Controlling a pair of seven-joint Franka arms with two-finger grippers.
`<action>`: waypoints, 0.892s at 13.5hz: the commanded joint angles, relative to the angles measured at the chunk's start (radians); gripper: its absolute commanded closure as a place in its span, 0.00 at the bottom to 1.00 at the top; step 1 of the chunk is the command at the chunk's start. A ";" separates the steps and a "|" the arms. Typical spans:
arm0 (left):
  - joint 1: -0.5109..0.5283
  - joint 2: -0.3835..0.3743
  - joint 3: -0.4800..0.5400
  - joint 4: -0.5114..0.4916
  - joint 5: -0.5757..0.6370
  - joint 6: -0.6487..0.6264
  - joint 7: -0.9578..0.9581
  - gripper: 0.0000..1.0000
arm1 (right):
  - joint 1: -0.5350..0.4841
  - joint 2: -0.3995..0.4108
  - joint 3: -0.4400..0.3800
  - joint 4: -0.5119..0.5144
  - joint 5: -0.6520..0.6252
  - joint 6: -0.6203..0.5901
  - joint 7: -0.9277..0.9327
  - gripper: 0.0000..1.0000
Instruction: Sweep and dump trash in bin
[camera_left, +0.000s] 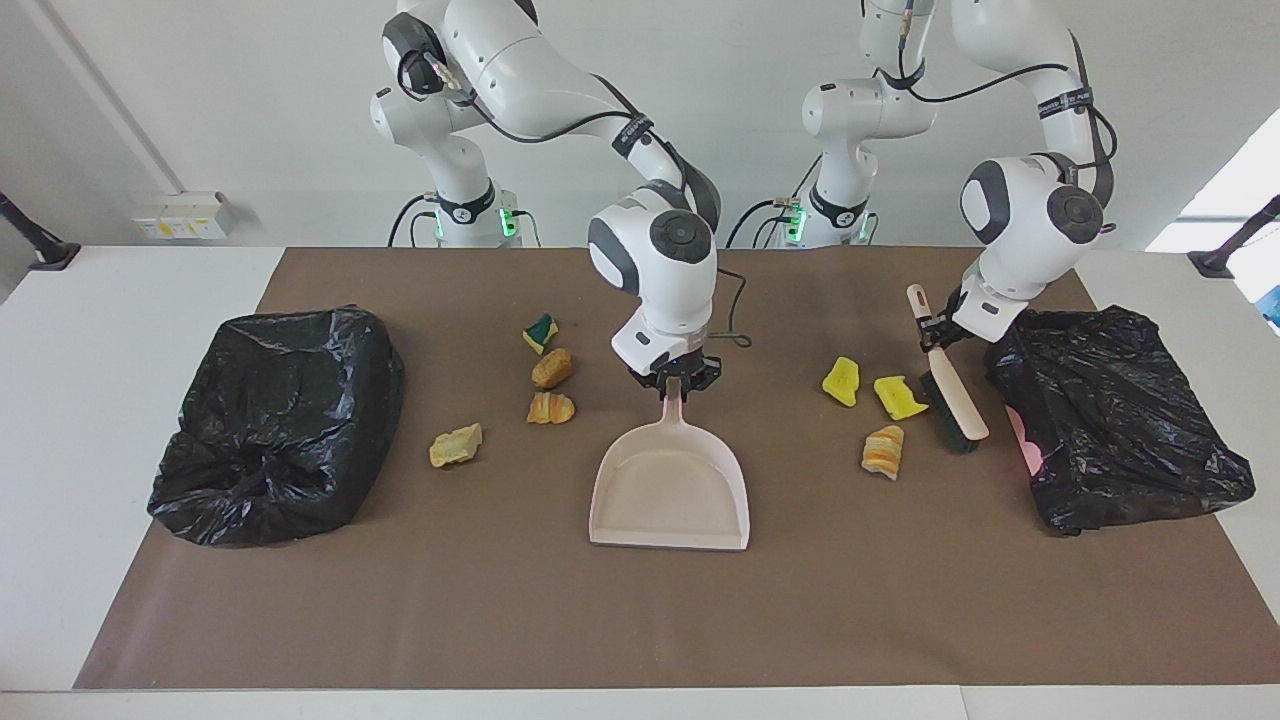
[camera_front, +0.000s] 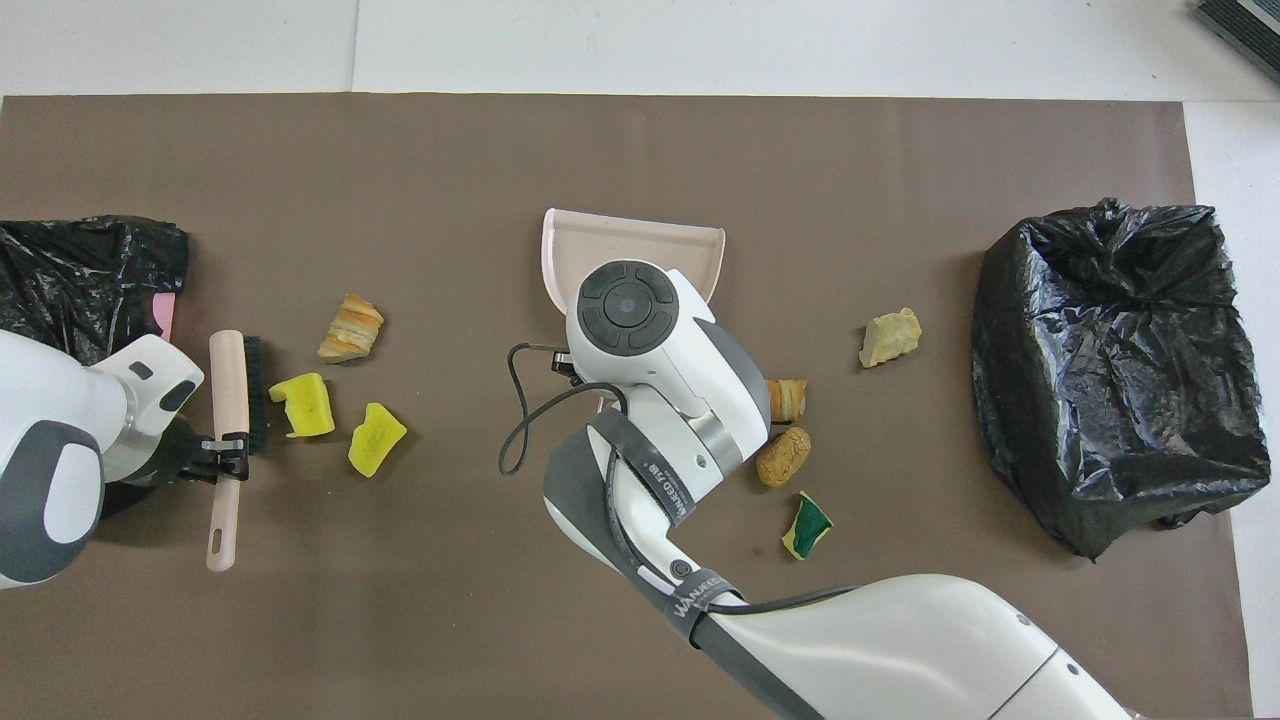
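A white worktop (camera_left: 120, 400) under a pale wall carries a brown mat (camera_left: 640, 620). The trash lies on the mat in two groups. Toward the left arm's end: two yellow sponge pieces (camera_left: 841, 381) (camera_front: 305, 404) and a striped tan-orange lump (camera_left: 883, 451). Toward the right arm's end: a green-and-yellow bit (camera_left: 541, 333), a brown lump (camera_left: 551, 369), an orange lump (camera_left: 550, 408) and a pale yellow scrap (camera_left: 456, 445).

A black bag (camera_left: 280, 425) sits at the right arm's end, another bag (camera_left: 1110, 430) at the left arm's end with something pink showing at its edge; what they hold cannot be told. The dustpan (camera_left: 670, 490) at mid-mat is empty.

The right hand (camera_left: 677, 381) is clenched on the dustpan's handle. The left hand (camera_left: 937, 334) is clenched on the brush (camera_left: 950, 385), whose bristles stand just beside a yellow piece.

In the overhead view the right arm hides the dustpan's handle and part of the orange lump; the facing view shows both.
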 joint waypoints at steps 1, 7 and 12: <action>-0.072 0.009 -0.002 -0.025 0.003 0.056 -0.064 1.00 | -0.029 -0.058 0.007 -0.024 0.000 -0.011 -0.267 1.00; -0.218 0.006 -0.003 -0.042 -0.003 0.090 -0.097 1.00 | -0.107 -0.131 0.007 -0.024 -0.014 -0.187 -0.732 1.00; -0.246 0.011 0.001 -0.008 -0.001 0.079 -0.069 1.00 | -0.127 -0.192 0.005 -0.124 -0.074 -0.228 -1.188 1.00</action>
